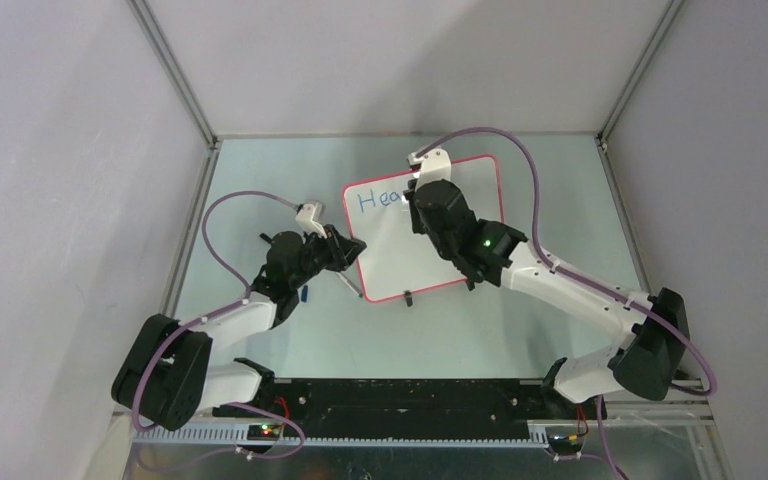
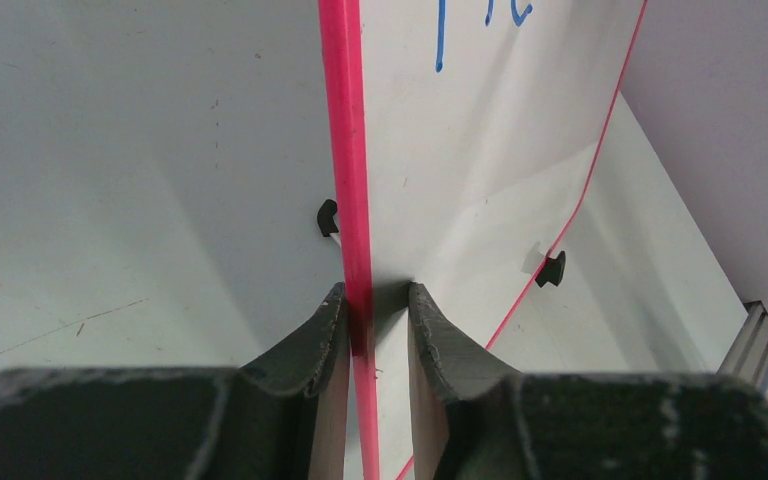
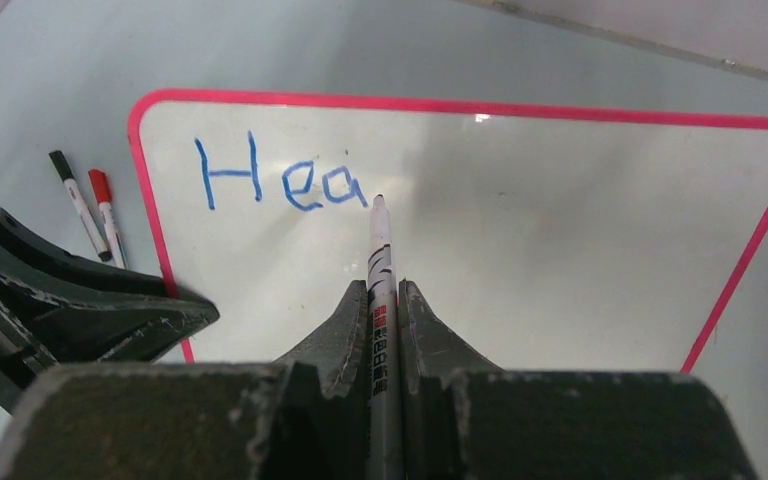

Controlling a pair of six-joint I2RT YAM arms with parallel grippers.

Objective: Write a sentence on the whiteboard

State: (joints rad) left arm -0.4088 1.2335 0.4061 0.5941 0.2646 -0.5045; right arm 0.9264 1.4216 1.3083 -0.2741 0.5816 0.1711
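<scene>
The whiteboard (image 1: 388, 262) stands tilted on the table, red-framed, with two black feet (image 2: 552, 268) at its near edge. The sentence (image 3: 278, 180) stands at "Hea" in blue at the board's top left. My right gripper (image 3: 383, 286) is shut on a slim white marker (image 3: 380, 240). The marker's tip rests at the board just right of the "a". In the top view my right gripper (image 1: 418, 192) hovers over the board's upper middle and hides part of it. My left gripper (image 2: 377, 290) is shut on the red left edge of the whiteboard (image 2: 480, 150).
Two spare markers, one black-capped (image 3: 80, 205) and one red-capped (image 3: 107, 215), lie on the table left of the board. A small blue object (image 1: 303, 293) sits by the left arm. Grey walls close in the table on three sides.
</scene>
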